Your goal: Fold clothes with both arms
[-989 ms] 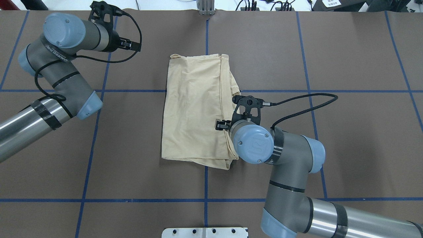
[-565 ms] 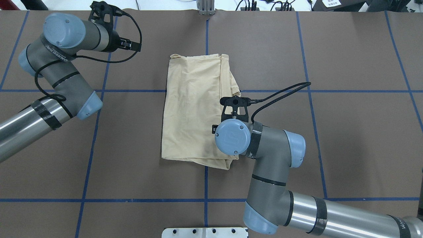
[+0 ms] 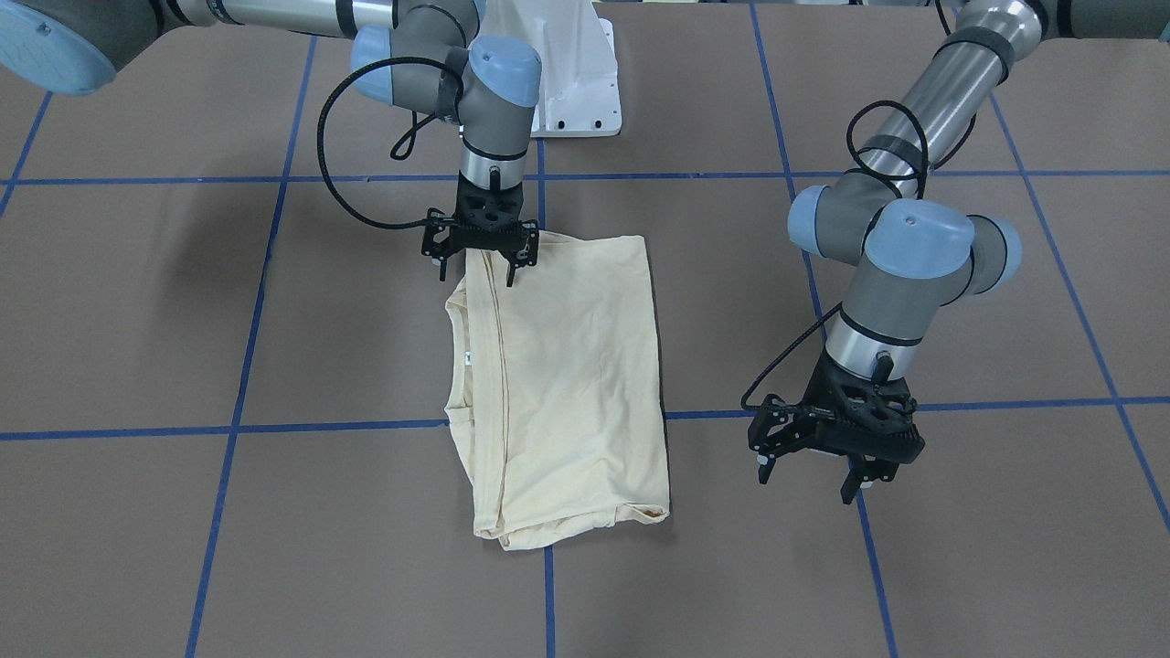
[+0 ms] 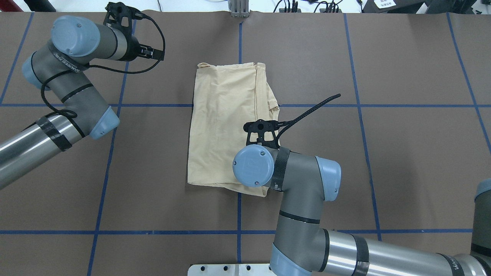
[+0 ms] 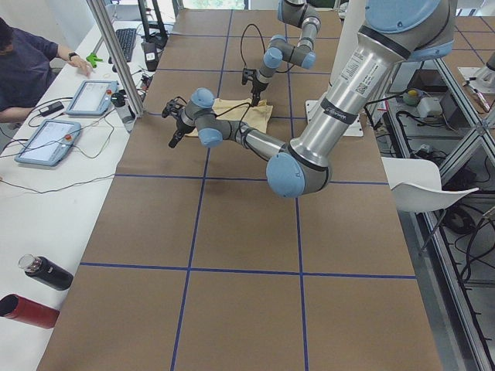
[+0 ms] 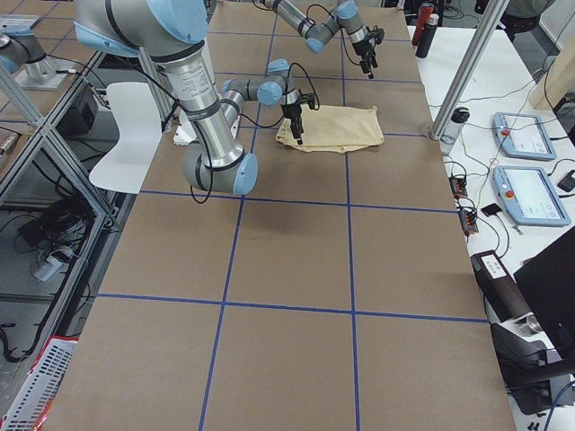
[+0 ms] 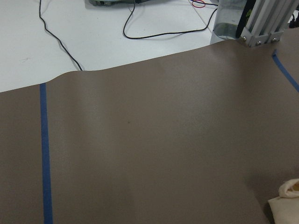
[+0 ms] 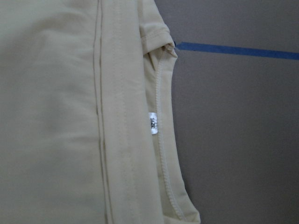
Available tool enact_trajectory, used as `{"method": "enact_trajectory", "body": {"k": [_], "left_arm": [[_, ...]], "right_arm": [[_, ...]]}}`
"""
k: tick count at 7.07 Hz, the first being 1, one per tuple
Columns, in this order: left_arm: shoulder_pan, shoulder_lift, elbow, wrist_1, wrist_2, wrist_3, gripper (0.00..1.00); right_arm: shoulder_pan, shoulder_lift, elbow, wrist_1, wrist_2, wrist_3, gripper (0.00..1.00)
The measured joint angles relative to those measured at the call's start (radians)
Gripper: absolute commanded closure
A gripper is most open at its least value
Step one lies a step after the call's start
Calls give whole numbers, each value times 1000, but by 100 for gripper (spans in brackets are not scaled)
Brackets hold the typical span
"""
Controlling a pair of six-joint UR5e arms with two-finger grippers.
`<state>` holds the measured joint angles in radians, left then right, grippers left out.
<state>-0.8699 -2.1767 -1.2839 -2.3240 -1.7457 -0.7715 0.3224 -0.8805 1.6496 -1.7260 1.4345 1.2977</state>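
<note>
The cream-yellow shirt [image 3: 567,366] lies folded into a long rectangle in the middle of the table [image 4: 222,115]. Its collar and small white neck label [image 8: 153,123] show in the right wrist view. My right gripper [image 3: 477,270] points down over the shirt's robot-side corner on the collar side, with its fingers spread and the shirt's edge between them. In the overhead view that gripper is hidden under its own wrist. My left gripper [image 3: 809,484] hangs open above bare table, well clear of the shirt on its far side. A shirt corner [image 7: 286,205] just shows in the left wrist view.
Brown paper with blue tape lines [image 4: 238,232] covers the table. The white pedestal [image 3: 571,82] stands at the robot's edge. An aluminium post [image 4: 238,9] stands at the far edge. A person [image 5: 31,62] sits at a side desk with tablets and bottles [image 5: 39,290].
My right arm has swung toward the view's left, carrying its wrist over the shirt's near right corner. The left arm and the shirt have not moved.
</note>
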Motion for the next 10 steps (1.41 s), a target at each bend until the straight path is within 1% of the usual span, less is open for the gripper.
{"method": "enact_trajectory", "body": {"k": [2,4,5,6,8,9,10], "left_arm": [[0,0,0,0,0,0,0],[0,0,1,0,0,0,0],[1,0,1,0,0,0,0],[2,0,1,0,0,0,0],[5,1,1,0,0,-1,0],[6,1,1,0,0,-1,0],[8,1,0,0,0,-2,0]], "right_arm": [[-12,-5,5,-8,42,-82,23],[-14,-8,10,-30,67,-145,35],[-14,-9,13,-43,69,-166,45],[-13,-11,14,-49,70,-183,49],[4,-22,18,-52,69,-222,50],[18,-50,39,-53,69,-253,50],[30,-100,88,-53,70,-281,50]]}}
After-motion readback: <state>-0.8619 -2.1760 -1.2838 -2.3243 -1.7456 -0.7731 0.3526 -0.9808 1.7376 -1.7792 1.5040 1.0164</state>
